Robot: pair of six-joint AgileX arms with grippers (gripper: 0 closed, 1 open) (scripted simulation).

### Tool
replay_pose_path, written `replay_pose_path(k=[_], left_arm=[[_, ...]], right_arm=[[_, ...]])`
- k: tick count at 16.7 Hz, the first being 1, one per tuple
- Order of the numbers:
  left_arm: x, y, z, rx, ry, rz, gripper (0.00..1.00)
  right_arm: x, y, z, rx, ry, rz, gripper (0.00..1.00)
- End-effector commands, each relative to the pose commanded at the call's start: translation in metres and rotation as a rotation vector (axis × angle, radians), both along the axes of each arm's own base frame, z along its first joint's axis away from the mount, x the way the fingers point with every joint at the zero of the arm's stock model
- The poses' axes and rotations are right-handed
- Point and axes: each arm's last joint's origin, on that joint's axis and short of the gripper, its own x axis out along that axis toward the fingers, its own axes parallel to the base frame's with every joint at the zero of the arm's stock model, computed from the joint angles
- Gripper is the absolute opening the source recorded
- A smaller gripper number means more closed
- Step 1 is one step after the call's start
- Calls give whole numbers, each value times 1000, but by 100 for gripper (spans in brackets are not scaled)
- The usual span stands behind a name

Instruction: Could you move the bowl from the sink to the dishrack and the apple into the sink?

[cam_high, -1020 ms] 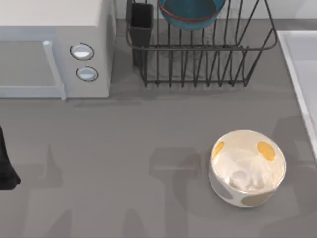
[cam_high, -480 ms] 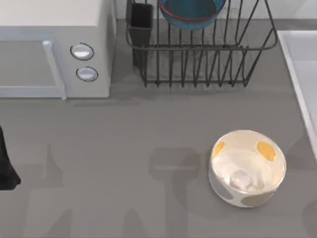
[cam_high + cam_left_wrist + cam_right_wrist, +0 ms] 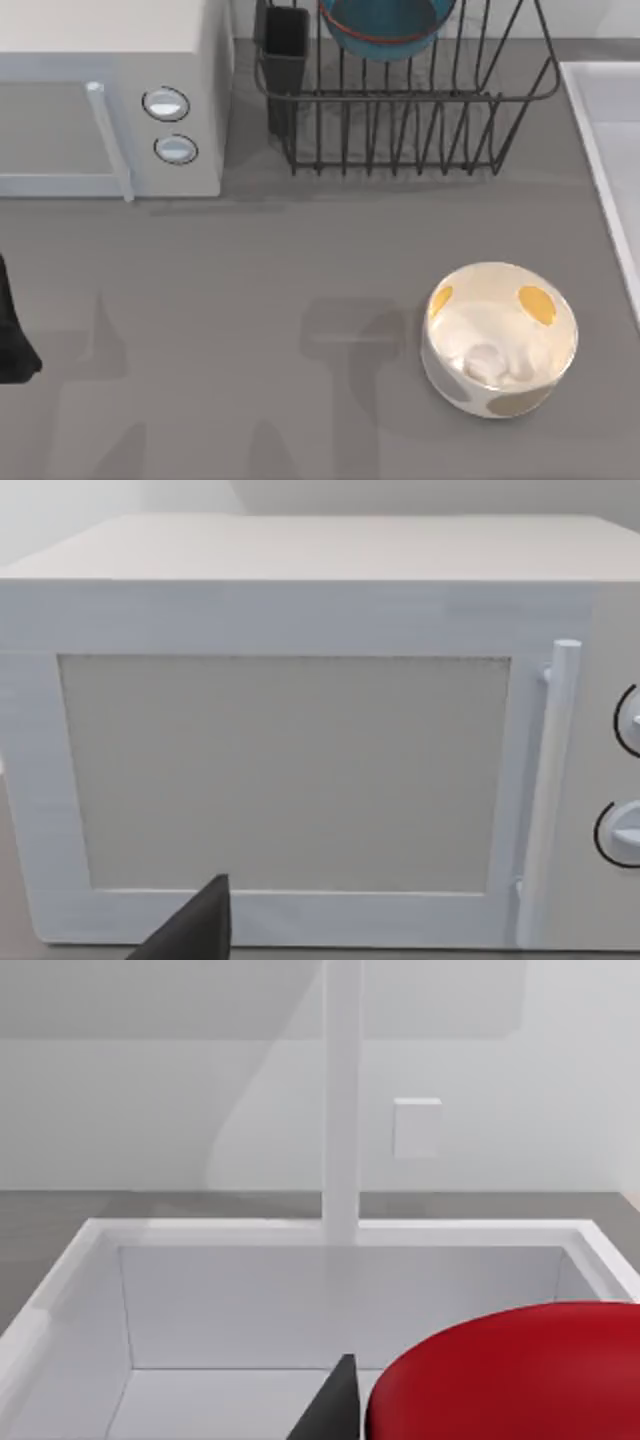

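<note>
Grey tabletop (image 3: 250, 300). White microwave (image 3: 110, 90) at far left; no legible writing on it. Dishrack (image 3: 410, 110) right of it, bars upright, black cup at its left corner; teal bowl (image 3: 385, 25) sits in it. Sink (image 3: 610, 150) at right edge. Spotted white bowl (image 3: 498, 338) stands in front, apart. Apple (image 3: 510, 1375) above the sink, right end effector's grip: cannot tell. Left arm (image 3: 12, 335) parked at left edge.

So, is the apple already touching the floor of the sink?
Cannot tell. In the right wrist view the apple sits close before the camera above the sink, and the picture's lower edge cuts off its underside.
</note>
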Motion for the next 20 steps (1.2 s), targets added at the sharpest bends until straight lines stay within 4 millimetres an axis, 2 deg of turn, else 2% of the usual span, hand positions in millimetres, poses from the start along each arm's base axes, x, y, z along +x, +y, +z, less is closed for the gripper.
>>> replay_pose_path(k=[6,19,20], left_arm=[[0,0,0,0,0,0,100],[0,0,0,0,0,0,100],[0,0,0,0,0,0,100]], right_arm=[[-2,1,-5,1,3,0,0],[-2,1,-5,1,3,0,98],[-2,1,-5,1,3,0,100]])
